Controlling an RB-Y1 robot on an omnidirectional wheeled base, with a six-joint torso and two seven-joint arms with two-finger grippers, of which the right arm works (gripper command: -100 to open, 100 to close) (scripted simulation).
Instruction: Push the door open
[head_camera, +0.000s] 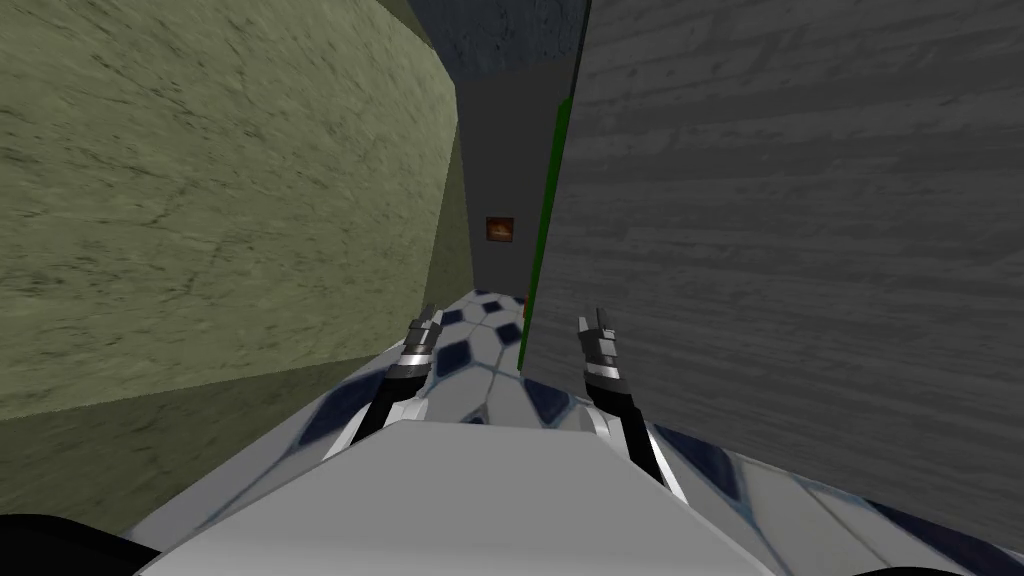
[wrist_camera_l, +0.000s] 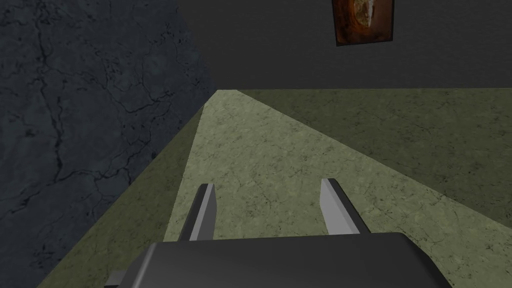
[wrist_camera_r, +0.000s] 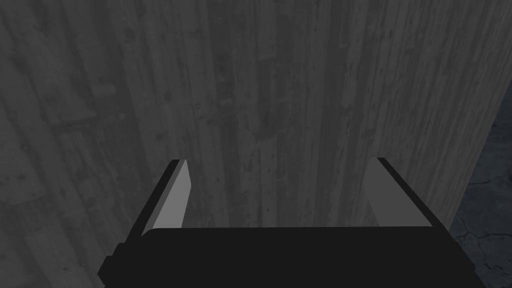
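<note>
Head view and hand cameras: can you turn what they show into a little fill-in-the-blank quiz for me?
1. The large grey wood-grained wall stands on the robot's ____ side.
2. The right gripper faces that wall with its two thin fingers ____.
3. The narrow strip running along the wall's edge is coloured ____.

Missing words: right; open; green.
</note>
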